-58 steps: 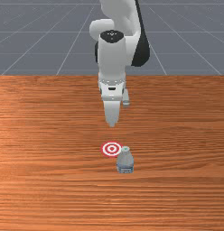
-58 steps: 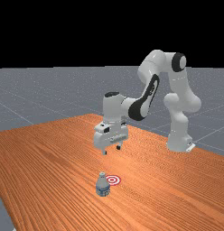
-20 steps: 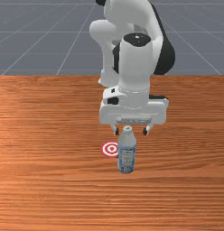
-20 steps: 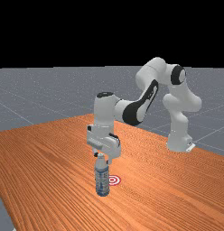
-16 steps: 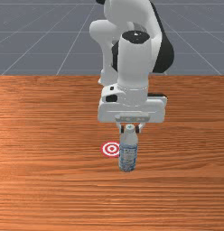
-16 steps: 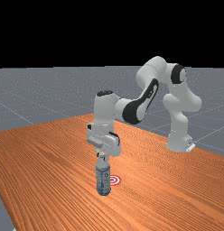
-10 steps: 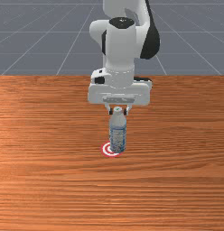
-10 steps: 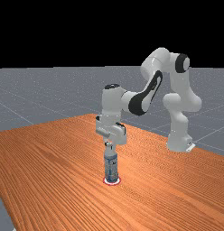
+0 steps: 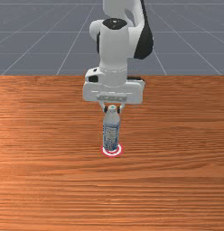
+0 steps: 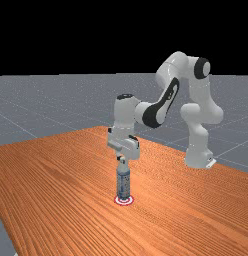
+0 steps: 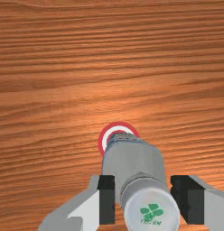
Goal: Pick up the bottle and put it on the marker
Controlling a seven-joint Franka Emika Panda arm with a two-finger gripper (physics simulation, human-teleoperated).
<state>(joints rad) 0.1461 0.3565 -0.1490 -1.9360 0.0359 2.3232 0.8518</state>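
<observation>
The bottle (image 9: 111, 131) hides the middle of the marker (image 9: 112, 154). The print on its label is too small to read. The wrist view's edge crops its cap (image 11: 151, 207); above the bottle, the front view's crops the arm (image 9: 114, 49).

Simulated lab space: wooden table (image 9: 46, 189), grid-lined grey floor (image 9: 41, 36), black backdrop (image 10: 71, 35).

Your orange-brown wood table (image 10: 61, 180) surrounds the flat red-and-white marker (image 9: 112, 155). Well apart from that marker, your arm's base (image 10: 198, 157) stands by the table's edge.
</observation>
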